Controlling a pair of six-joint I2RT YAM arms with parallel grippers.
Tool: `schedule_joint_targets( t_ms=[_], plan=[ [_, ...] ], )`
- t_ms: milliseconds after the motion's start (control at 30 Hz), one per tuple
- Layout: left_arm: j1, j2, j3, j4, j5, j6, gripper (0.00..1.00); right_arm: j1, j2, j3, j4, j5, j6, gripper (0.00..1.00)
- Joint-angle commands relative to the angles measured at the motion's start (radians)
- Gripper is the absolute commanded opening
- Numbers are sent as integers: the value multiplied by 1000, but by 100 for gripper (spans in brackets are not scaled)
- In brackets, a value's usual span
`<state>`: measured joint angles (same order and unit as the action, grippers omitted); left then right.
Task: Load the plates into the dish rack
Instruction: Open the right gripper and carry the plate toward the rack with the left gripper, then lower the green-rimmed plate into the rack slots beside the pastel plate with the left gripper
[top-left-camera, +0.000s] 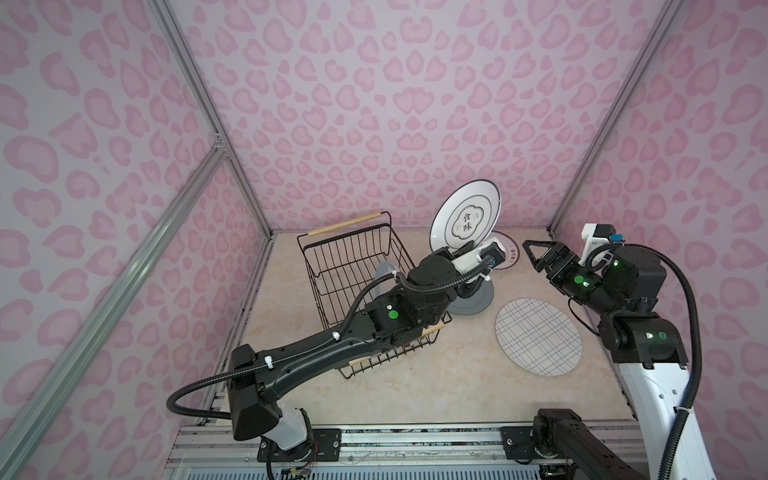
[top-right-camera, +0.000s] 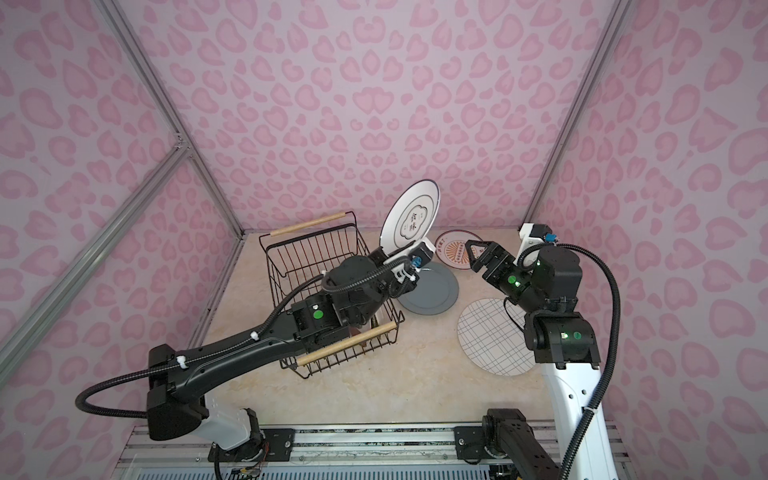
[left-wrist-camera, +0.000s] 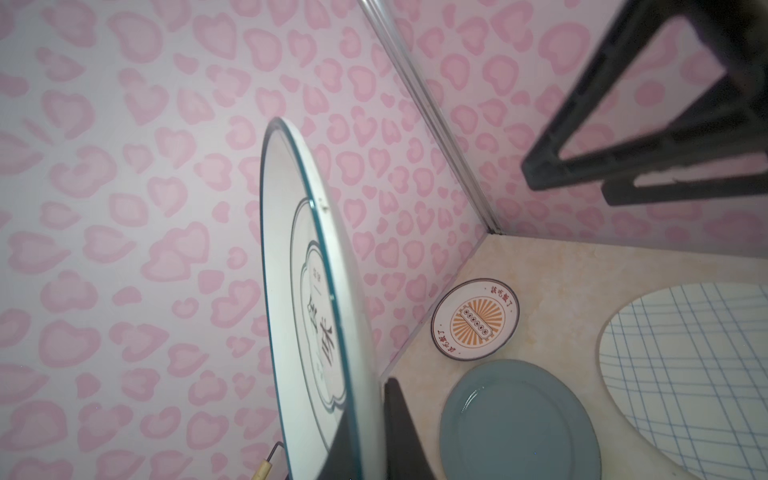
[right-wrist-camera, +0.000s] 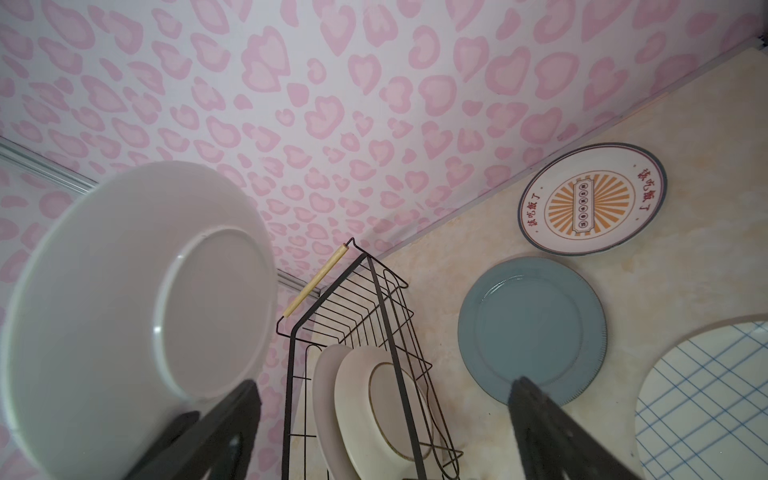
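Note:
My left gripper (top-left-camera: 445, 252) (left-wrist-camera: 368, 419) is shut on the lower rim of a white plate with Chinese characters (top-left-camera: 464, 222) (top-right-camera: 410, 220) (left-wrist-camera: 307, 291). It holds the plate upright in the air beside the far right corner of the black wire dish rack (top-left-camera: 349, 266) (top-right-camera: 316, 257) (right-wrist-camera: 374, 299). Two pale plates (right-wrist-camera: 386, 411) stand on edge inside the rack. My right gripper (top-left-camera: 536, 254) (top-right-camera: 476, 253) (right-wrist-camera: 384, 384) hangs open and empty just right of the held plate, whose white underside (right-wrist-camera: 137, 299) faces it.
Three plates lie flat on the table right of the rack: a grey-blue one (top-left-camera: 478, 301) (right-wrist-camera: 532, 328), a grid-lined one (top-left-camera: 538, 336) (right-wrist-camera: 706, 403) and an orange sunburst one (top-right-camera: 455, 251) (right-wrist-camera: 590, 199) by the back wall. The left arm stretches across the rack's near handle (top-right-camera: 349, 343).

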<state>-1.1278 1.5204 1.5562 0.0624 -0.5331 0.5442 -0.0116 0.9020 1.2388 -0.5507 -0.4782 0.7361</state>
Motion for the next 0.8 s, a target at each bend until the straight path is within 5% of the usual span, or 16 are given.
schedule_joint_targets(
  t_ms=[0,267,500,767],
  plan=[
    [12,-87,44,-114,-68,-242,4,8,-4,-36,8,32,-36,96],
    [111,-338,64,-504,-100,-765,4,123,10,-120,51,96,-88,97],
    [331,-509,-29,-732,188,-1156,4,199,35,-217,145,113,-83,97],
    [498,-490,-170,-718,440,-1361,4,296,63,-244,175,150,-122,97]
  ],
)
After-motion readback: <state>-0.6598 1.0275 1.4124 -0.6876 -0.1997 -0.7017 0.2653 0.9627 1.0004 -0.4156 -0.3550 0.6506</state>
